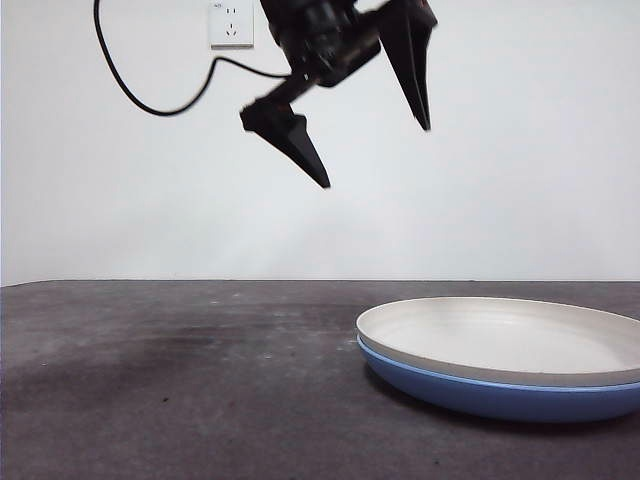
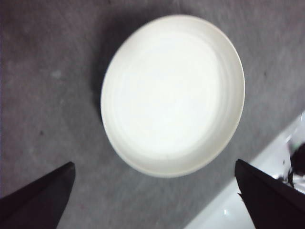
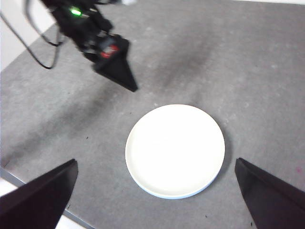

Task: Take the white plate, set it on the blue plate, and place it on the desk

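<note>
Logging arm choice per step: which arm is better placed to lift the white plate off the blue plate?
Probably left. The left gripper hangs open above the desk beside the white plate, stacked on the blue plate. The right gripper views it from farther off.

No readable text anywhere

The wall socket (image 1: 231, 24) bears a tiny mark at its top corner, too small to read; the white plate (image 1: 505, 338), blue plate (image 1: 480, 392) and desk (image 1: 170, 380) carry no lettering.
</note>
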`<state>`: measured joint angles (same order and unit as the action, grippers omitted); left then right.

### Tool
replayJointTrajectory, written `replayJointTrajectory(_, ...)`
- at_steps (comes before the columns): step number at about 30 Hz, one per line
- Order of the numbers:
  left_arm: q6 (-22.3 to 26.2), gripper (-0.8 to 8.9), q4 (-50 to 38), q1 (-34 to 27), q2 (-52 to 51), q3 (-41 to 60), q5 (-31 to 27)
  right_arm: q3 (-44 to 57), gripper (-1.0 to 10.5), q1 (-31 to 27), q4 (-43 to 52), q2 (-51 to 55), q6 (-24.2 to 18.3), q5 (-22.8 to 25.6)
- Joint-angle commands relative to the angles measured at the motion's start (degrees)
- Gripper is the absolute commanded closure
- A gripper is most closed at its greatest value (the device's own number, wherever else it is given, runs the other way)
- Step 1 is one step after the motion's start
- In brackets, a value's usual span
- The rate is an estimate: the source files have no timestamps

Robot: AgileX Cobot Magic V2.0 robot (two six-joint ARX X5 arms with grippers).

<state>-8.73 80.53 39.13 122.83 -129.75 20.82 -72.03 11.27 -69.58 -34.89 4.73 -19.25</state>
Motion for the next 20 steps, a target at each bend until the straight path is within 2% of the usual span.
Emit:
replayJointTrajectory(1,3.4,1.55,2.3,0.5,-2.6,-1.6,-0.3,-1.2,3.5,0.2,0.1,-0.1,1.3,0.2)
replayJointTrajectory(7,4.7,1.55,2.7,0.7,-13.0,-1.4,-0.3,-1.2,3.5,0.2,0.1,-0.2,2.5,0.4)
replayJointTrajectory(11,5.4,1.55,2.7,0.7,-22.5,0.8,-3.0,-1.2,3.5,0.2,0.1,-0.2,3.7,3.0)
replayJointTrajectory(15,6.6,1.55,2.7,0.7,-32.6,7.6,-7.2,-1.2,3.5,0.2,0.1,-0.3,4.2,3.3)
replayJointTrajectory(20,8.3,1.55,2.1,0.6,-45.9,20.3,-9.0,-1.2,3.5,0.2,0.0,-1.1,4.9,3.2)
